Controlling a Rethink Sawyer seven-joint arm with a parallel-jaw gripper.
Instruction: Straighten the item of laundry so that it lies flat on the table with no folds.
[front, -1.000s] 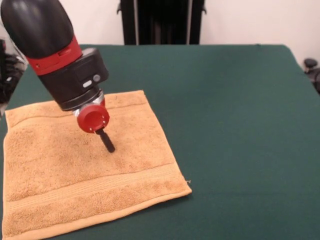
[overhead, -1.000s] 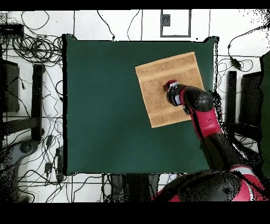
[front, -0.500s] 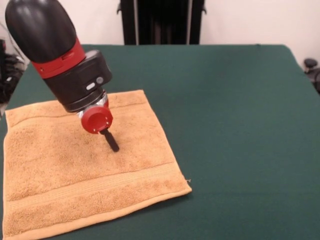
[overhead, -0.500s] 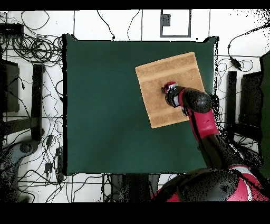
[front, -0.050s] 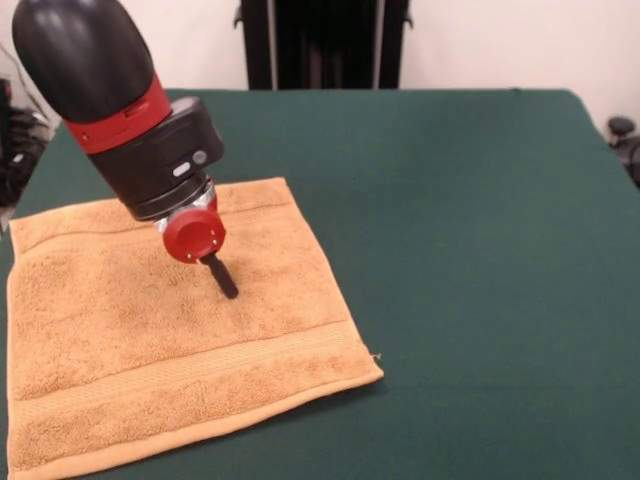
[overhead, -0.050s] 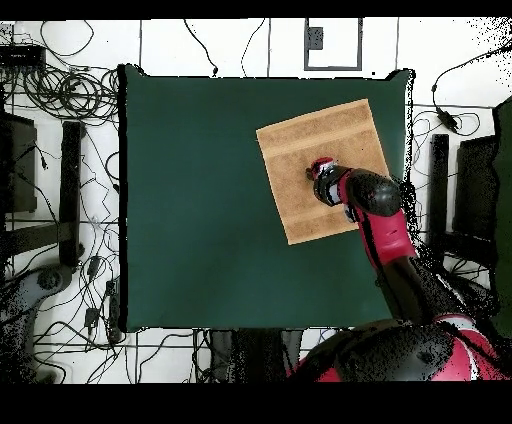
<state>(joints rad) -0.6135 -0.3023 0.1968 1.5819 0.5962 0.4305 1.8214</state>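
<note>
The item of laundry (front, -0.050s: 120, 330), a golden-tan towel, lies spread out on the green table (front, -0.050s: 480, 250) at the left, with its woven band near the front edge. No fold shows on it; its left edge shows just inside the front view. My gripper (front, -0.050s: 229, 290) hangs tilted over the towel's middle, its black fingers together as one bar, the tip at or just above the cloth. Nothing is held between them. Seen from overhead, the towel (overhead, -0.050s: 300, 140) sits near one corner of the table (overhead, -0.050s: 200, 200), with the gripper (overhead, -0.050s: 320, 168) over it.
A tangle of cables (overhead, -0.050s: 70, 95) and black stands (overhead, -0.050s: 72, 190) surround the table on the floor. The towel's near corner (front, -0.050s: 378, 375) lies well inside the table's edge. A dark frame (front, -0.050s: 320, 45) stands behind the table.
The gripper has shifted slightly to the right and a touch higher over the towel. The towel itself has not moved.
</note>
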